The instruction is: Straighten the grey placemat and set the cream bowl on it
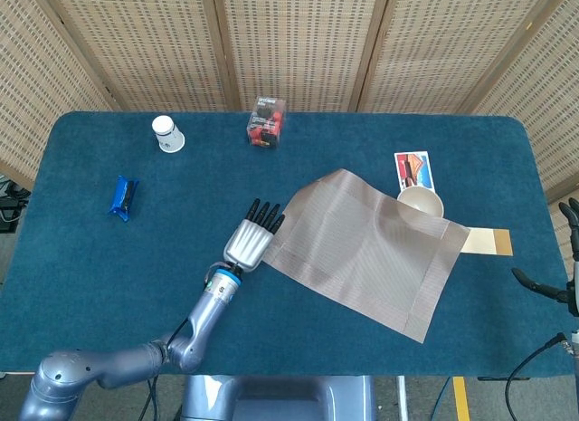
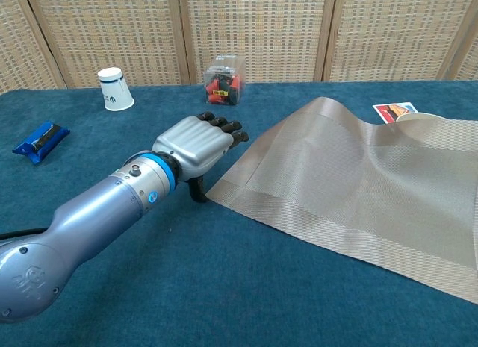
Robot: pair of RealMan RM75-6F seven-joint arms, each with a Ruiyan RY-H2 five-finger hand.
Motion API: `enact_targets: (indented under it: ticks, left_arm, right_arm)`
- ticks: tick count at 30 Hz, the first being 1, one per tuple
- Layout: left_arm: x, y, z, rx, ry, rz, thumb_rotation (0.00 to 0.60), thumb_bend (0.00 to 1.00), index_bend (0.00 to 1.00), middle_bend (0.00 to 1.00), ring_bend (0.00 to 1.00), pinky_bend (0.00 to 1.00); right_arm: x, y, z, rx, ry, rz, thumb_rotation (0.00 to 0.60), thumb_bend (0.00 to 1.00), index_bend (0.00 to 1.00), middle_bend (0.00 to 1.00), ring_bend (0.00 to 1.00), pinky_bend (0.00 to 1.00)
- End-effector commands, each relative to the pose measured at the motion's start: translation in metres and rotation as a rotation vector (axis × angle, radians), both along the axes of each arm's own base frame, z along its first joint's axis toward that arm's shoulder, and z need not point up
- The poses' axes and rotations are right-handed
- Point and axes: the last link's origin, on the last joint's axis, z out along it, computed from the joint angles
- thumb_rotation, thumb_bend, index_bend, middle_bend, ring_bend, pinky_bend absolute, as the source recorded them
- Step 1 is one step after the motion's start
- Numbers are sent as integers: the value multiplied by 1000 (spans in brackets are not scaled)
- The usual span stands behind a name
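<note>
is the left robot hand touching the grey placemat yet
Cannot tell. In the head view the left robot hand overlaps the grey placemat edge; neither view shows contact or gap.

White paper cup (image 1: 166, 133) upside down, clear box (image 1: 266, 121) of red and black pieces, blue wrapper (image 1: 123, 196), picture card (image 1: 413, 170), tan card (image 1: 489, 243), blue bench (image 1: 90, 267)

Surface finishes on the table

Woven matt grey placemat (image 2: 351, 190); napped blue cloth table (image 1: 90, 258); smooth brushed-metal left hand (image 2: 196, 144); cream bowl (image 1: 421, 202) looks matt, possibly paper.

Lab/demo setup: blue-cloth table (image 1: 90, 258), wicker screens (image 1: 289, 41) behind, cables.
</note>
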Motion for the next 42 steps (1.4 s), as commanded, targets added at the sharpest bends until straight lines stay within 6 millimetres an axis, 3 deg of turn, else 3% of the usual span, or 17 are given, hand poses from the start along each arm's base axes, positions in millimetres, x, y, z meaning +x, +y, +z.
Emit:
enact_targets:
  ticks: [1,8,18,22,24,30,32,42]
  left_arm:
    - [3,1,-3,0,8,-6,600,0,86,0,0,0]
    - [11,2,-14,-7,37,-21,600,39,90,0,0,0]
    - [20,1,-26,-7,34,-26,600,422,120,0,0,0]
    - [23,1,-28,3,20,-28,600,476,155,0,0,0]
    - [24,1,-28,4,6,-31,600,496,202,0,0,0]
    - [26,-1,-21,39,-34,-70,600,492,572,0,0,0]
    - [25,0,-16,58,-50,-81,600,488,641,0,0,0]
    - [10,4,2,106,-59,-83,600,484,797,0,0,0]
  right_arm:
    - [0,1,0,0,1,2,600,195,3,0,0,0]
    - [0,0,0,-3,-1,-1,600,192,5,0,0,0]
    - [-1,-1,0,4,-5,-3,600,183,11,0,0,0]
    - [0,-1,-1,5,-5,1,600,182,14,0,0,0]
    - [1,0,-1,6,-5,4,600,182,15,0,0,0]
    - [1,0,-2,11,-4,5,600,182,26,0,0,0]
    - [2,1,-2,12,-3,8,600,181,30,0,0,0]
    - [7,5,-3,17,5,29,600,180,51,0,0,0]
